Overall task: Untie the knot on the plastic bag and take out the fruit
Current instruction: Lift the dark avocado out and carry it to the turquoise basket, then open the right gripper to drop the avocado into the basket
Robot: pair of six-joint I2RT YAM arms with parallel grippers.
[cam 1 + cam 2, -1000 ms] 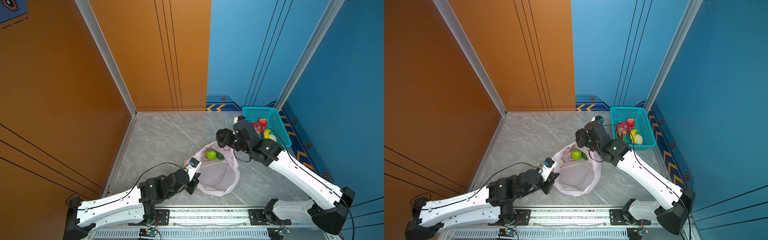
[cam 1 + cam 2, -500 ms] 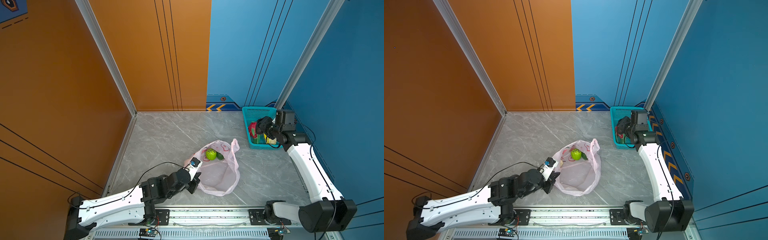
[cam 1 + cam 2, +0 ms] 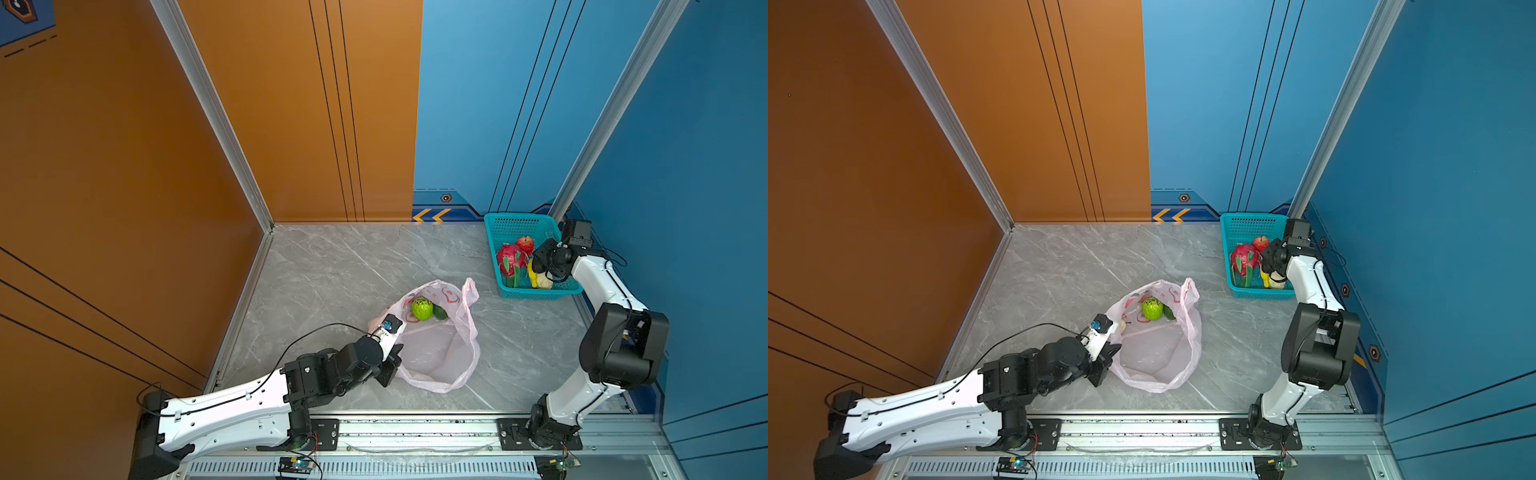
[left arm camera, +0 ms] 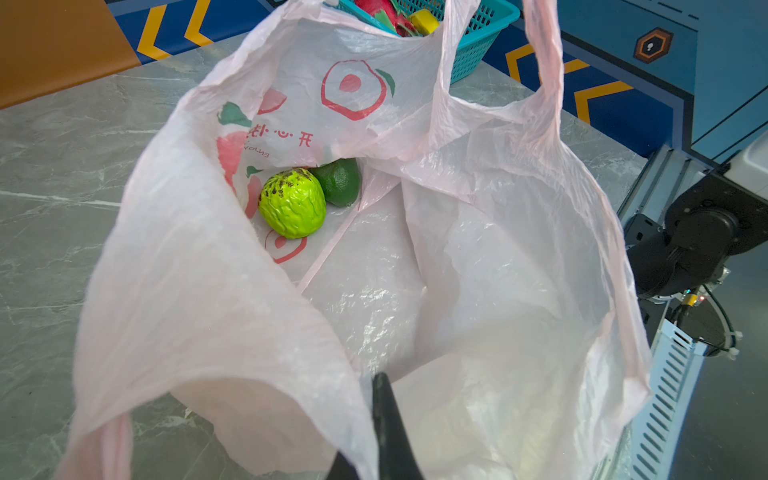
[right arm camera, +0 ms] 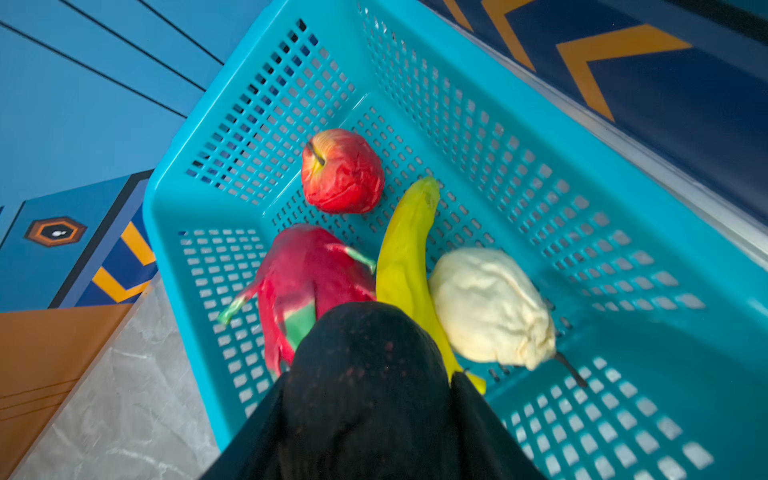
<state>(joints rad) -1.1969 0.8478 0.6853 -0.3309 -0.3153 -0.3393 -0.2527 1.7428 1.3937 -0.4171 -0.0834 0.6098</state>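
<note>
A grey marble floor [image 3: 332, 270] is boxed in by an orange wall [image 3: 124, 208] on the left and a blue wall [image 3: 706, 166] behind and on the right. Along the near edge runs a metal rail [image 3: 415, 424] that carries both arm bases.

The left gripper [image 3: 390, 368] is held up off the floor and is clamped on the near rim of the bag [image 3: 440, 357]. In the left wrist view the pink film hides all but one dark finger [image 4: 386, 415]. The bag lies open on the floor. Its handles are untied and apart: one handle [image 4: 540, 50] stands up on the far side, the other [image 4: 112, 440] is close to the gripper. At the bag's far end a green fruit [image 4: 293, 203] touches a darker green one [image 4: 338, 183].

Farther back, in the right corner, is the basket [image 3: 519, 227]. The right gripper [image 3: 544, 262] hangs over it, its jaws closed around a black fruit [image 5: 365, 340] that blocks part of the wrist view. Below lie an apple [image 5: 340, 170], a dragon fruit [image 5: 299, 274], a banana [image 5: 405, 249] and a cream fruit [image 5: 490, 307]. The banana lies between the dragon fruit and the cream fruit. In both top views the right arm covers the basket's right side.
</note>
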